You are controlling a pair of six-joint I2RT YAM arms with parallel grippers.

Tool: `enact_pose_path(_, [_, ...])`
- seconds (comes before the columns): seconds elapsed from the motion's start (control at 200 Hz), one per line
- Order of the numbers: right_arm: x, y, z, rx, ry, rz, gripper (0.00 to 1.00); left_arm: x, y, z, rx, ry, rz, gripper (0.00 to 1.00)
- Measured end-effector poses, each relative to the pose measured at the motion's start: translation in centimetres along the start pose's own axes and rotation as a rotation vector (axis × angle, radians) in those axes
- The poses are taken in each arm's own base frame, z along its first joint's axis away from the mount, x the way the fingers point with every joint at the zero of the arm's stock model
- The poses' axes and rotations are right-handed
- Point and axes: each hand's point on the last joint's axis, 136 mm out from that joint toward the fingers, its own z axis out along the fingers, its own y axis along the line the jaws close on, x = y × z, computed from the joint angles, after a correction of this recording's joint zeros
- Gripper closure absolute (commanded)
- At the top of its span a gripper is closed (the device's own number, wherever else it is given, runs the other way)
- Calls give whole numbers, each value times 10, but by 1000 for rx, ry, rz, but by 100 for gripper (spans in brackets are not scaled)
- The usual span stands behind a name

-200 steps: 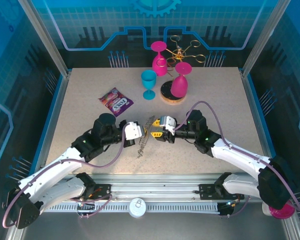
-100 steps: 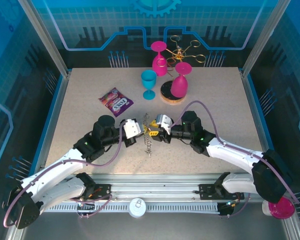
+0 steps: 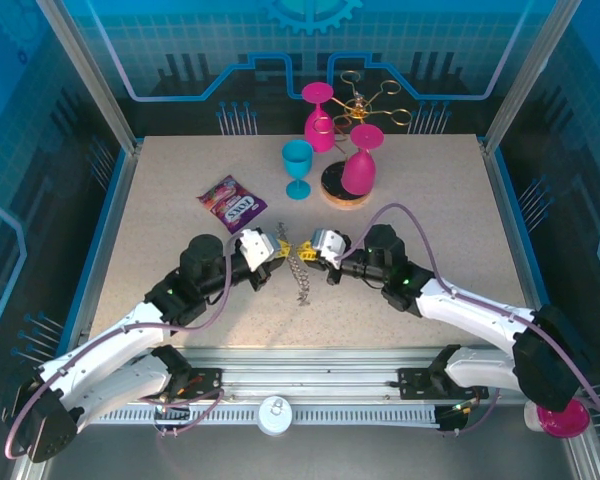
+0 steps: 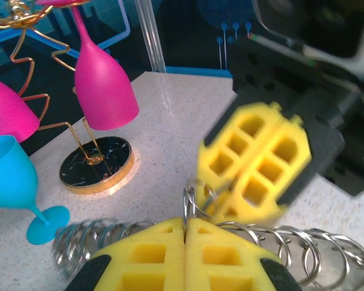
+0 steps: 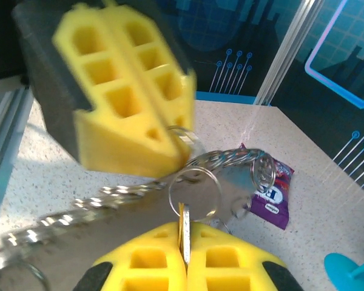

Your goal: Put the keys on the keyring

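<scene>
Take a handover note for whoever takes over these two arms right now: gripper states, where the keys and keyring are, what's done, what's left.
Grippers: the left gripper is shut on the chain of silver rings. The right gripper is shut on a thin metal piece, seen edge-on and hanging from a single ring. I cannot tell if it is a key.
Place: the fingertips meet over the middle of the table, in front of the blue goblet, and the chain stretches out to both sides of them.
Done: both parts are gripped.
Left: threading; no key visibly joined yet.
</scene>
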Motion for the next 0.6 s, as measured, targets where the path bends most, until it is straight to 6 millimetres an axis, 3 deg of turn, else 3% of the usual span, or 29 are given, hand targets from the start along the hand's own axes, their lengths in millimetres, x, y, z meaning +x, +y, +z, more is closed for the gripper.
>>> enact_pose_path(0.105, [2,7,4,-8,12,-45,93,-2,-2,1,6,-18,-40,100])
enact_pose_path(0.235, [6,11,5,-28,29,-58,66,-1,-4,1,14,-22,-44,100])
enact_pose_path(0.3, [7,10,2,-35,29,-45,61,-5,-3,1,10,-40,-33,100])
enact_pose_path(0.48, [-2,-22,-29,18,-41,25,63,-7,-8,1,41,-58,6,100])
enact_pose_path(0.6, [-15,-16,-36,-49,-105,49,71,-2,-16,1,80,-56,39,100])
